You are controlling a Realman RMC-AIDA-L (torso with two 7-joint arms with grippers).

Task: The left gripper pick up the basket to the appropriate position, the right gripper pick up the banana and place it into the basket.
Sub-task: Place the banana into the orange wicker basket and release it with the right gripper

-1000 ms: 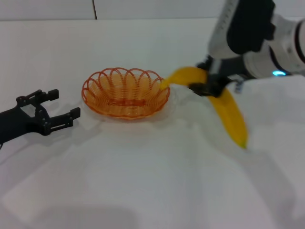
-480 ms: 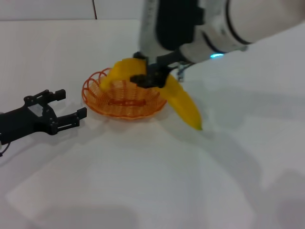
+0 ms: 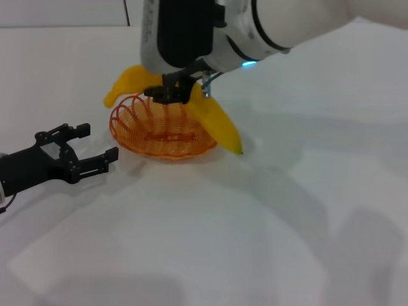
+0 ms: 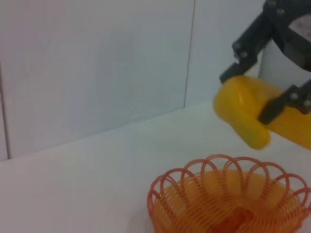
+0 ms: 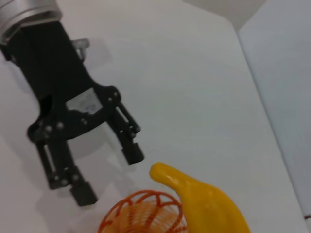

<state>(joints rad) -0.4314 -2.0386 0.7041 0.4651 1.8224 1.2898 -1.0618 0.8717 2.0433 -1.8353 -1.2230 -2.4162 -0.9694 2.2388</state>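
The orange wire basket (image 3: 164, 132) rests on the white table left of centre. My right gripper (image 3: 171, 94) is shut on the middle of the yellow banana (image 3: 215, 121) and holds it tilted above the basket's far rim. One end of the banana sticks out past the left rim and its dark tip hangs over the right rim. My left gripper (image 3: 99, 143) is open and empty, low on the table just left of the basket and apart from it. The left wrist view shows the basket (image 4: 228, 199) with the banana (image 4: 243, 109) above it. The right wrist view shows the left gripper (image 5: 108, 174), the banana (image 5: 209, 204) and the basket (image 5: 146, 213).
The white table (image 3: 210, 242) stretches out in front and to the right. The bulky white-and-silver right arm (image 3: 255, 25) hangs over the area behind the basket. A pale wall with a vertical seam (image 4: 189, 53) stands at the back.
My right arm has carried the banana leftward, from right of the basket to above it. My left gripper has edged slightly toward the basket, still open.
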